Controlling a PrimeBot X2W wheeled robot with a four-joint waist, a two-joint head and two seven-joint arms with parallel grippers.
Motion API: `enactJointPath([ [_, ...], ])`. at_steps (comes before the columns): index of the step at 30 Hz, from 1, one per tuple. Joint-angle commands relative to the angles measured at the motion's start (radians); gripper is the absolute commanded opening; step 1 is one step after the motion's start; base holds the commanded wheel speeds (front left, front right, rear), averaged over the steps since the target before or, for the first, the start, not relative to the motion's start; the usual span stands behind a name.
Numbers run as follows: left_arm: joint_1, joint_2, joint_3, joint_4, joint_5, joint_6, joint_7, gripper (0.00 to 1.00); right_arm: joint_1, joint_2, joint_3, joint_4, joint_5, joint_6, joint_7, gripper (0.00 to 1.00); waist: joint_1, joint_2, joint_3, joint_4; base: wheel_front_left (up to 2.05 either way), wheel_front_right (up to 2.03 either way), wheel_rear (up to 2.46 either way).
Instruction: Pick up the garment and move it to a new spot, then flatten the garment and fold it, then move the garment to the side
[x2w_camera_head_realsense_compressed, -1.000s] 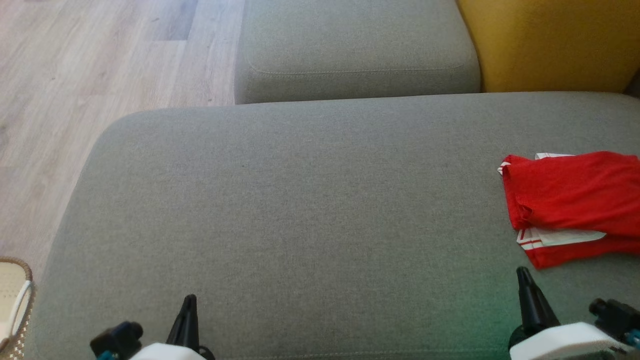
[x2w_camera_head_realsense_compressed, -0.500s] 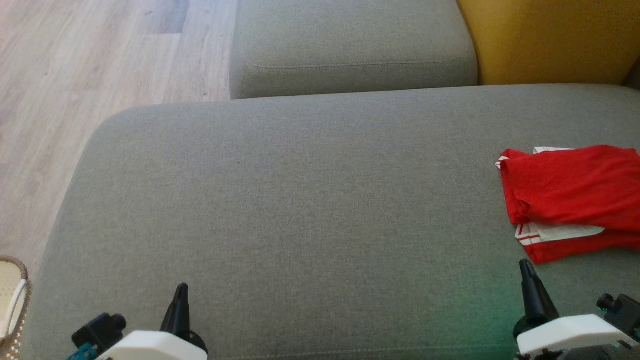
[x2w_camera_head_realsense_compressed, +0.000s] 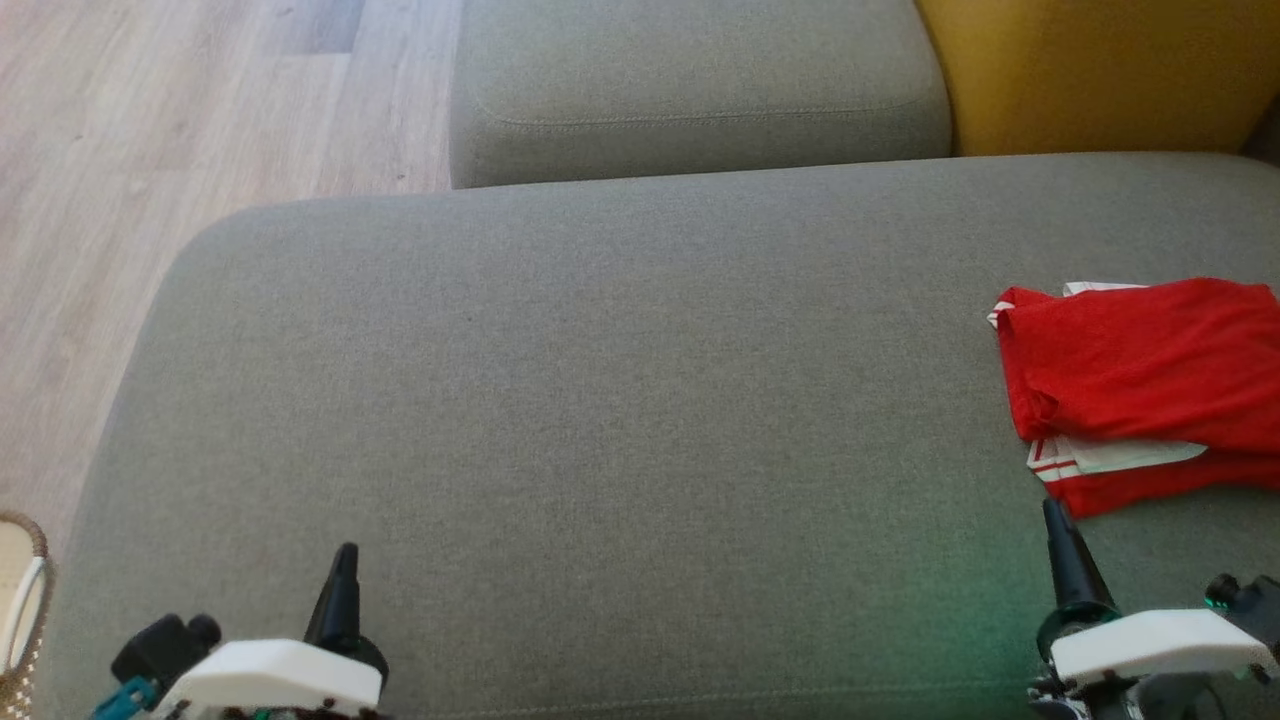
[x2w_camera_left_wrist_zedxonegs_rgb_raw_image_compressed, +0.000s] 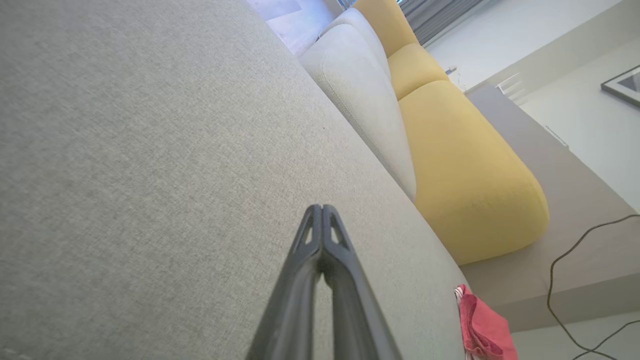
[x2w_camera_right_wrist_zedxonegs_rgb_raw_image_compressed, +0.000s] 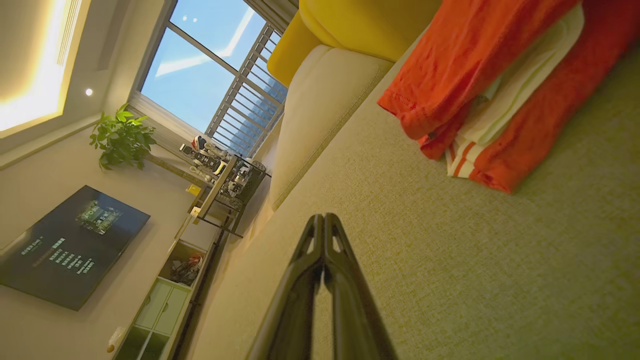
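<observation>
The garment (x2w_camera_head_realsense_compressed: 1140, 380) is red with white striped trim, folded into a compact stack at the right edge of the grey sofa seat (x2w_camera_head_realsense_compressed: 600, 400). It also shows in the right wrist view as the garment (x2w_camera_right_wrist_zedxonegs_rgb_raw_image_compressed: 480, 85) at the upper right, and in the left wrist view as the garment (x2w_camera_left_wrist_zedxonegs_rgb_raw_image_compressed: 482, 327) at the seat's far edge. My right gripper (x2w_camera_head_realsense_compressed: 1056, 515) is shut and empty, its tip just short of the garment's near edge. At the lower left my left gripper (x2w_camera_head_realsense_compressed: 345, 560) is shut and empty over bare seat. Both wrist views show the tips pressed together: left gripper (x2w_camera_left_wrist_zedxonegs_rgb_raw_image_compressed: 321, 207), right gripper (x2w_camera_right_wrist_zedxonegs_rgb_raw_image_compressed: 323, 217).
A second grey cushion (x2w_camera_head_realsense_compressed: 700, 90) lies behind the seat, with a yellow cushion (x2w_camera_head_realsense_compressed: 1100, 80) to its right. Wood floor (x2w_camera_head_realsense_compressed: 150, 150) runs along the left. A woven basket (x2w_camera_head_realsense_compressed: 25, 600) stands at the lower left corner. A cable (x2w_camera_left_wrist_zedxonegs_rgb_raw_image_compressed: 575, 280) hangs beyond the sofa.
The head camera has shifted, so the whole scene slid up and slightly left. Both grippers stay shut. The left gripper sits a little further left and higher in view than before.
</observation>
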Motion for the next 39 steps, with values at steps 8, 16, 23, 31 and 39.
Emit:
enactJointPath([
  [8,-0.081,0.016,0.051,-0.023,-0.107,-0.023,0.023,0.00,-0.073,-0.010,0.003,-0.025,0.107,0.000,0.029,0.00,-0.0001,0.0000,0.009,-0.006,0.00,0.00,0.00],
  [16,-0.102,0.015,0.076,-0.018,-0.203,-0.039,0.046,0.00,-0.091,-0.011,-0.001,-0.021,0.200,0.000,0.052,0.00,-0.0001,0.0000,0.019,-0.011,0.00,0.00,0.00],
  [23,-0.123,0.015,0.101,-0.013,-0.299,-0.054,0.069,0.00,-0.108,-0.012,-0.004,-0.018,0.294,0.000,0.075,0.00,-0.0001,0.0000,0.029,-0.017,0.00,0.00,0.00],
  [31,-0.144,0.014,0.127,-0.009,-0.395,-0.070,0.093,0.00,-0.126,-0.013,-0.007,-0.014,0.388,0.000,0.099,0.00,-0.0001,0.0000,0.038,-0.023,0.00,0.00,0.00],
  [39,-0.166,0.013,0.152,-0.004,-0.489,-0.086,0.116,0.00,-0.144,-0.014,-0.011,-0.010,0.481,0.000,0.122,0.00,-0.0001,0.0000,0.048,-0.028,0.00,0.00,0.00],
])
